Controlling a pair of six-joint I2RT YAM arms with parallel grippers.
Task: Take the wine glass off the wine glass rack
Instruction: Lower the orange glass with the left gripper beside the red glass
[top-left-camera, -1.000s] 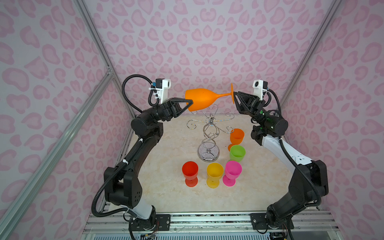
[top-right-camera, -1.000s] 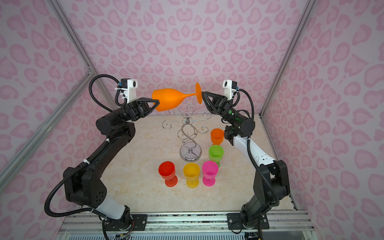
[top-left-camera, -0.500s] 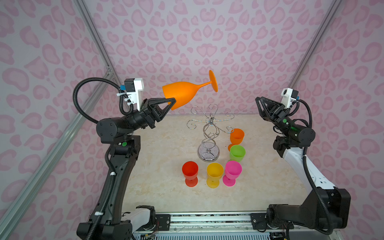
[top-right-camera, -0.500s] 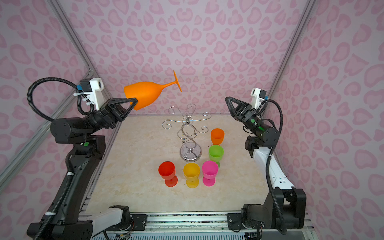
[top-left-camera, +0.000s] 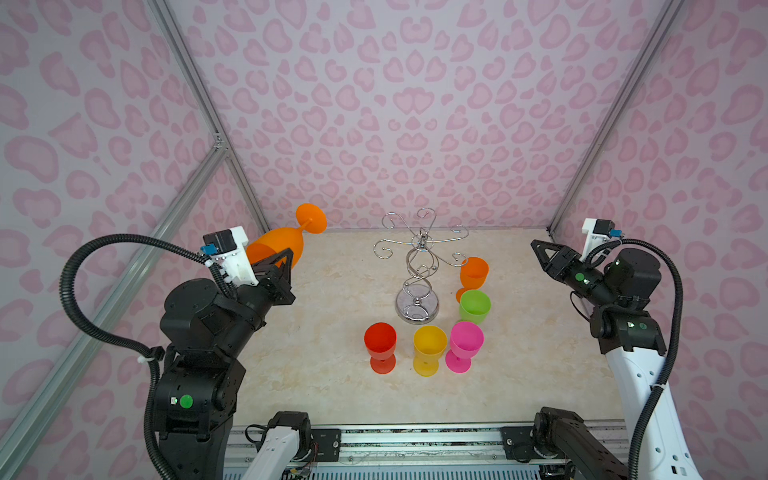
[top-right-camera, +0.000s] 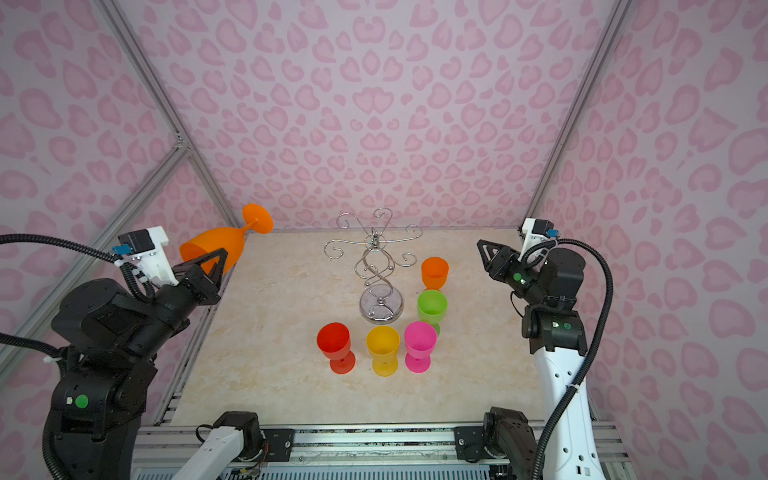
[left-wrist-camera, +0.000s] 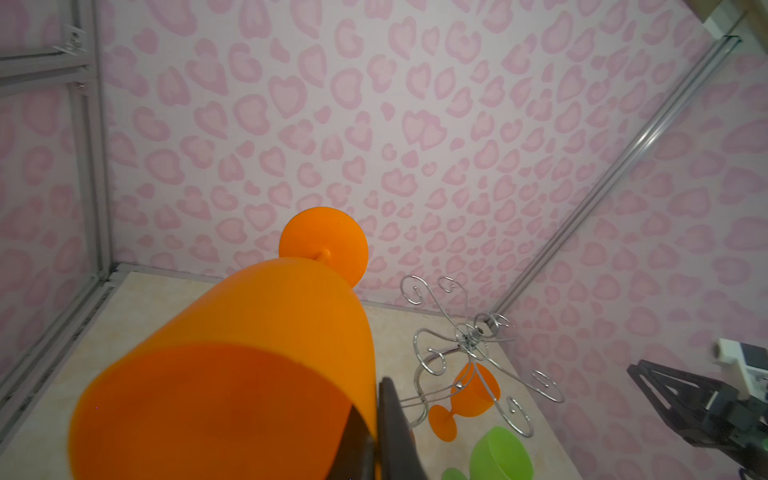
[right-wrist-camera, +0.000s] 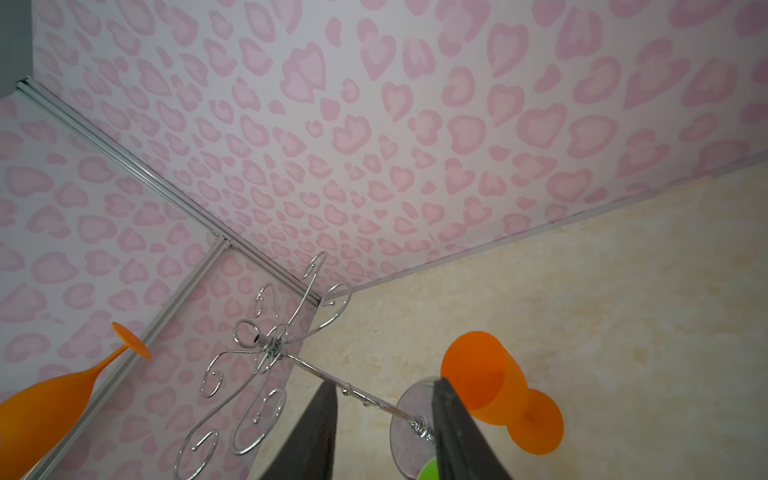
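Right now I have the wine glass (top-left-camera: 274, 249) in my left gripper (top-left-camera: 288, 252), at the left of both top views. It is well apart from the wine glass rack (top-left-camera: 419, 266), which stands in the centre of the frame. The left jaws are clamped on the bowl's wall at the rim. In the left wrist view one dark finger (left-wrist-camera: 392, 432) sits just outside the mouth and its partner just inside, with only the thin orange wall between them. Every hook on the rack looks bare, so I judge the lift-off itself done and the glass ready to be put down.

What the next move turns on is the glass's long axis. It runs from the bowl at my fingertips up toward the upper right of the frame. The foot (top-left-camera: 311, 218) is highest and nearest the back wall, and the mouth faces back at the wrist. To stand it on the table (top-left-camera: 324, 353) I would have to swing that foot down and under, aiming for the bare lower left of the tabletop.

My right gripper (top-left-camera: 535, 244) sits at the right edge, jaws partly apart and holding nothing, far from the glass. The left arm is the one placed to finish. Five coloured glasses (top-left-camera: 429, 343) stand in front of and to the right of the rack's base, so I'd keep left of them.
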